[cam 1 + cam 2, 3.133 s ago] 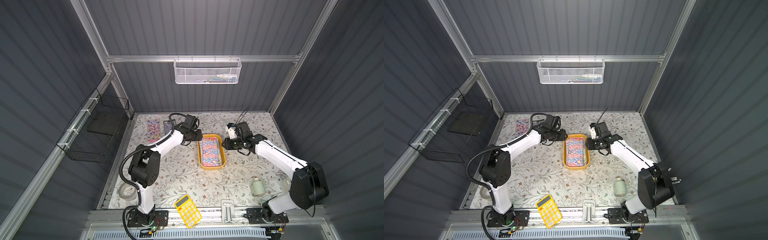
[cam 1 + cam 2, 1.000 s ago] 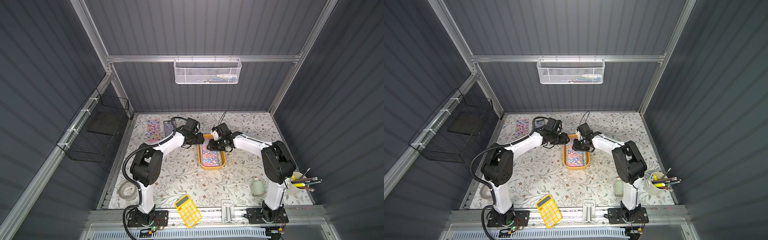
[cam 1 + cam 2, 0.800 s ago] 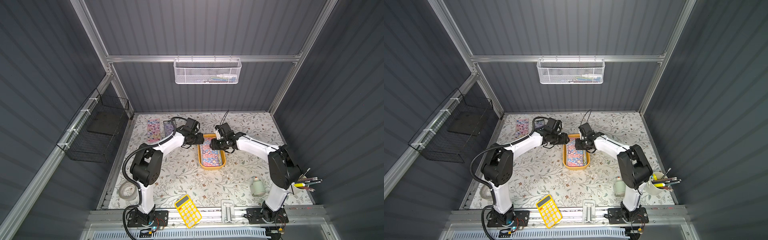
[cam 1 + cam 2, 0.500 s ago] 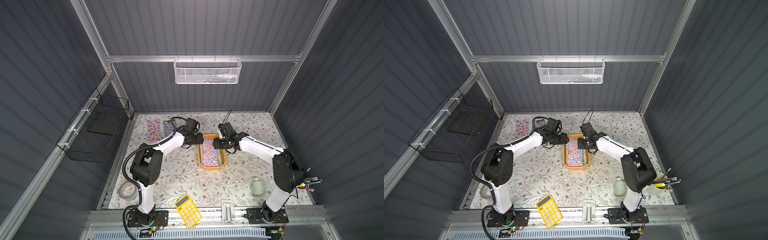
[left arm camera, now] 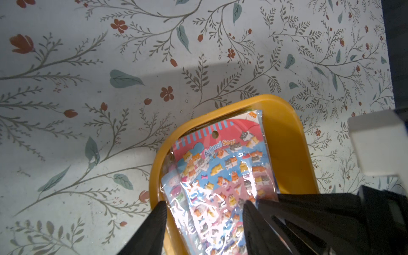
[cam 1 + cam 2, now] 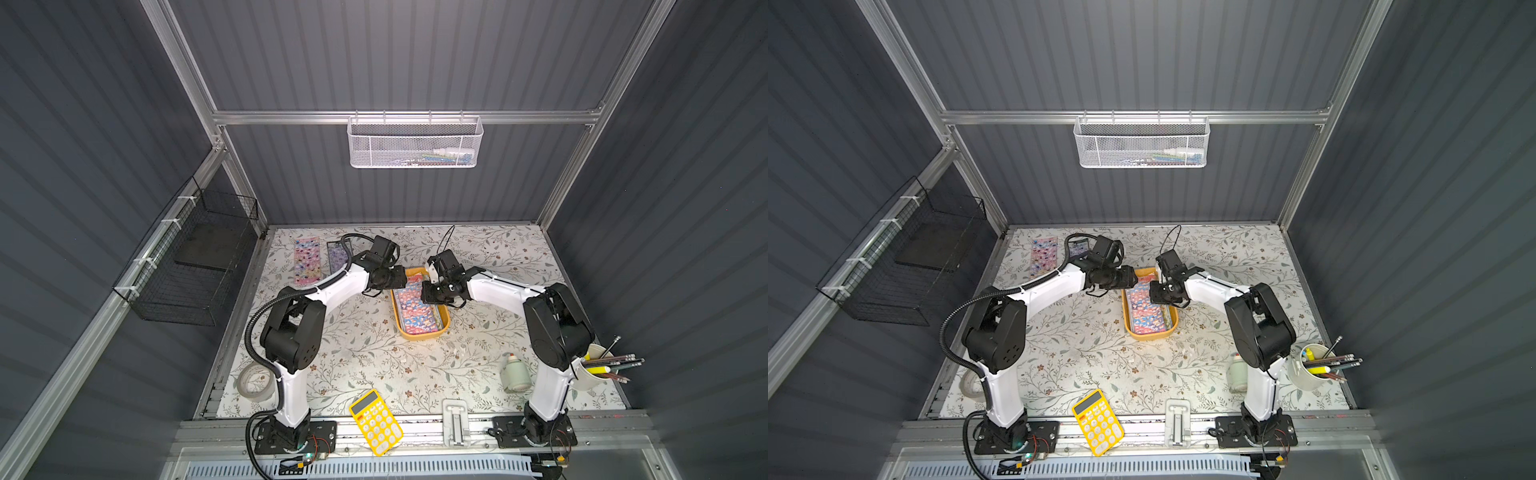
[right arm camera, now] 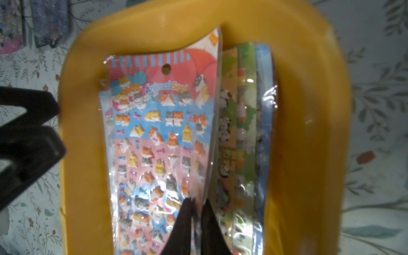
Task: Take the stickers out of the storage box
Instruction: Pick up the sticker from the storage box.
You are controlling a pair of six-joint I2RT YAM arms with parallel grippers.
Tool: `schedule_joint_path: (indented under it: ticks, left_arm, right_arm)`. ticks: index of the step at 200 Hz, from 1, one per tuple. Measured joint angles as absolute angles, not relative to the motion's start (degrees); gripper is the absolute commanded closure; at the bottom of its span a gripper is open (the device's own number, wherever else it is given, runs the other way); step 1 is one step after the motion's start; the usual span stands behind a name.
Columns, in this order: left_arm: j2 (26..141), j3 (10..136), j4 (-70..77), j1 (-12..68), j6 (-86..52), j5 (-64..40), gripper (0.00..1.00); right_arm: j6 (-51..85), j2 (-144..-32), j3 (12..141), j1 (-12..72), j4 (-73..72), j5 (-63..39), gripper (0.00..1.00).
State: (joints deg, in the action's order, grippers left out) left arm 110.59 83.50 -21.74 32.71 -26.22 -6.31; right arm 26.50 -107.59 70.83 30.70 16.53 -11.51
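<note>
The right gripper (image 7: 197,199) has swung in from the 3 o'clock side of the storage box (image 7: 309,110) and now pinches the long edge of the top sticker sheet (image 7: 159,123), which lies in the box. The left gripper (image 5: 204,202), jaws apart, straddles the 11 o'clock wall. A lift-out looks ready.

"Animal Seal" title, printed on top sticker sheet (image 7: 163,132)

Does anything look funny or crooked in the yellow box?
Yes. The top sticker sheet sits crooked in the storage box. The right gripper pinches one long edge, so that side tips up from the other sheets underneath.
</note>
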Motion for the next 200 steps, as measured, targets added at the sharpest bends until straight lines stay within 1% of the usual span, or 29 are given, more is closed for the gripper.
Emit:
schedule_joint_path:
  ticks: [45, 75, 101, 102, 103, 104, 105, 109, 154, 183, 200]
  left_arm:
    - [110.6, 83.5, -21.7, 32.7, -26.2, -6.5, 0.39]
    - [110.6, 83.8, -21.8, 32.7, -26.2, -6.5, 0.33]
    - [110.6, 85.6, -21.7, 32.7, -25.7, -6.5, 0.19]
    - [110.6, 85.6, -21.7, 32.7, -25.7, -6.5, 0.17]
    - [110.6, 85.7, -21.7, 32.7, -25.7, -6.5, 0.13]
    - [110.6, 85.8, -21.6, 32.7, -25.5, -6.5, 0.07]
    - [110.5, 85.9, -21.7, 32.7, -25.3, -6.5, 0.04]
    - [110.5, 86.1, -21.6, 32.7, -25.5, -6.5, 0.00]
    - [107.0, 86.4, -19.8, 32.5, -25.1, -7.2, 0.00]
    - [102.0, 83.5, -15.6, 31.3, -26.0, -9.8, 0.00]
    - [99.8, 80.9, -11.8, 29.8, -26.9, -12.9, 0.07]
  right_arm:
    - [26.5, -103.0, 67.7, 30.7, 14.7, -10.5, 0.94]
    - [25.9, -98.3, 65.4, 30.7, 14.2, -8.6, 0.96]
    - [25.5, -94.2, 63.2, 30.2, 13.2, -7.7, 0.98]
    - [25.5, -94.1, 63.1, 30.2, 13.2, -7.7, 0.98]
    - [25.4, -94.0, 63.1, 30.2, 13.1, -7.7, 0.98]
    - [25.5, -93.8, 62.9, 30.1, 13.1, -7.8, 0.98]
    - [25.5, -93.8, 62.9, 30.1, 13.1, -7.8, 0.98]
    - [25.5, -93.2, 62.5, 29.9, 13.0, -7.9, 0.98]
    - [25.6, -88.9, 59.4, 26.5, 11.4, -11.2, 0.99]
    - [27.4, -87.1, 57.1, 23.7, 8.5, -16.4, 0.99]
    - [28.8, -86.8, 56.1, 22.0, 6.6, -19.4, 1.00]
